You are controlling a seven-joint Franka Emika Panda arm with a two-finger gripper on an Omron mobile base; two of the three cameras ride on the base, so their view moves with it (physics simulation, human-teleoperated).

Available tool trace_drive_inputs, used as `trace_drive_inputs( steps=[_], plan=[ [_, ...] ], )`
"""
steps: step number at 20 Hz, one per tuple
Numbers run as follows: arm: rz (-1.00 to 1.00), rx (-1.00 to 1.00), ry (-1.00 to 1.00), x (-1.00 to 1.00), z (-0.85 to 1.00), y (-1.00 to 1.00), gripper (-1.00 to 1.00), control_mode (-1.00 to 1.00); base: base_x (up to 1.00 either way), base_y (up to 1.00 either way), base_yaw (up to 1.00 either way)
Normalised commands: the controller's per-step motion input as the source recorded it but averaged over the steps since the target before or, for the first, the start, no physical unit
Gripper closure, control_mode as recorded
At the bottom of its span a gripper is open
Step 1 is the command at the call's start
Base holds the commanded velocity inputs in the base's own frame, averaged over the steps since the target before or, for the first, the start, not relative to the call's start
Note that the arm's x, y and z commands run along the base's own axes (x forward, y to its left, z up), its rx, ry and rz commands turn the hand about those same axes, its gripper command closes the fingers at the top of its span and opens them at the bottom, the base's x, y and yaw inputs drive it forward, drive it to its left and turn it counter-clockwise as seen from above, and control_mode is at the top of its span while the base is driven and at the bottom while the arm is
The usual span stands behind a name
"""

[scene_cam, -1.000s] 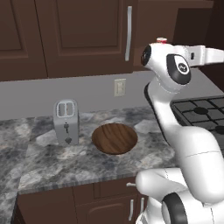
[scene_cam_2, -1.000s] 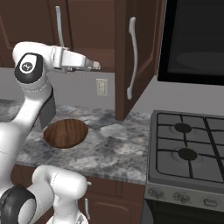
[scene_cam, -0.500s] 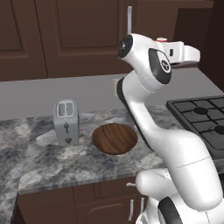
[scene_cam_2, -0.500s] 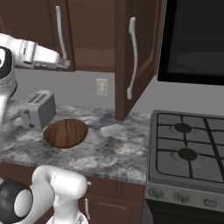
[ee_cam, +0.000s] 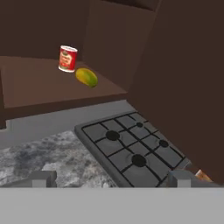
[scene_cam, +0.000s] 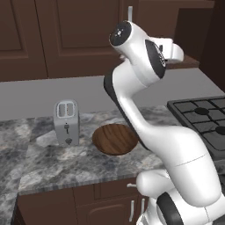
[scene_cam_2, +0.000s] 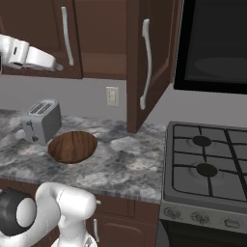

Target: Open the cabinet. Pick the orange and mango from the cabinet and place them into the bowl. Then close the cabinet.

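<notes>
Since the right door (scene_cam_2: 149, 62) of the cabinet (scene_cam_2: 103, 36) stands swung out toward the stove, the opening step looks only half done, and the step in hand is, as I judge it, the opening of the left door. On the hand view the mango (ee_cam: 86, 77) lies on the brown cabinet shelf (ee_cam: 39, 83), just beside a small red can (ee_cam: 68, 58) that stands upright behind it. The orange I cannot find with certainty; a small orange spot at the lower right edge of the hand view, under the dark door, is too little to tell.

The bowl (scene_cam: 116, 139) rests on the marble counter (scene_cam: 52, 162), near the silver toaster (scene_cam: 66, 122) but apart from it, and nothing lies inside it. Nearby on the right is the gas stove (scene_cam_2: 207, 164).

The gripper (scene_cam_2: 52, 64) is raised high, near the left door and its long handle (scene_cam_2: 66, 36), and it holds nothing; its fingers stand wide apart, as the two tips at the bottom of the hand view also suggest. From there the camera looks across at the shelf.

For the next move, I think the hand must travel toward the left door and line its fingers around the handle.
</notes>
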Motion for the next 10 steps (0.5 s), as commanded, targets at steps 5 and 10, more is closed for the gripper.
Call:
trace_drive_inputs(
  steps=[5, 10],
  plan=[
    [0.2, 0.16, -0.09, 0.28, -0.01, 0.41, -1.0, -1.0, 0.0, 0.0, 0.0],
    [0.18, 0.15, -0.16, 0.21, 0.0, 0.3, -1.0, -1.0, 0.0, 0.0, 0.0]
  ],
)
